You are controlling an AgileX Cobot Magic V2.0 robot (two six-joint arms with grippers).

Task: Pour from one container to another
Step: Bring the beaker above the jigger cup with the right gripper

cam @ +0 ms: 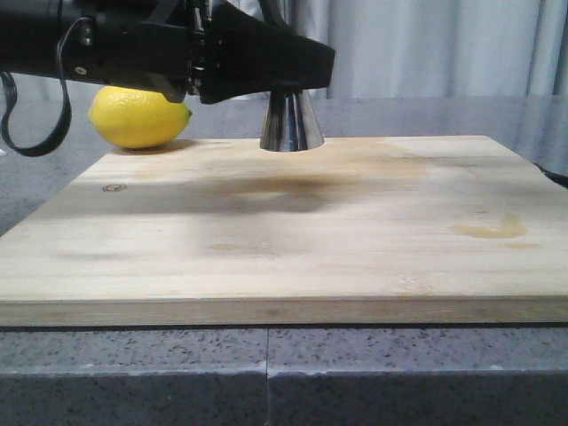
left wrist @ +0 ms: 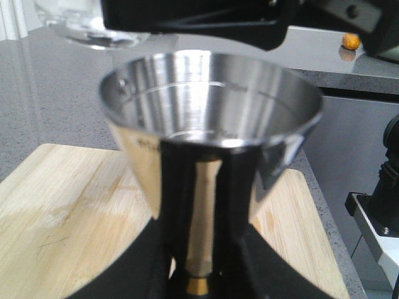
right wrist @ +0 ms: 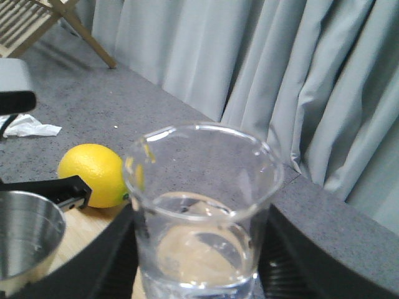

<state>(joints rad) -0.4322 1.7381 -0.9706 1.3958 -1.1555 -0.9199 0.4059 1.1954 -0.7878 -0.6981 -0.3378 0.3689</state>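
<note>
Up close, the left end effector [left wrist: 198,274] grips the steel jigger [left wrist: 209,134] at its gold-banded waist, its base held above the wooden board [cam: 284,231] atop the grey surface [cam: 133,373]. Just above the jigger's rim, the right end effector [right wrist: 199,268] clasps the clear glass beaker [right wrist: 202,212]. A lemon [cam: 139,117] rests behind the board.

Matte black arm [cam: 133,44], looped black cable [cam: 35,115], small silver screw [cam: 81,70]
</note>
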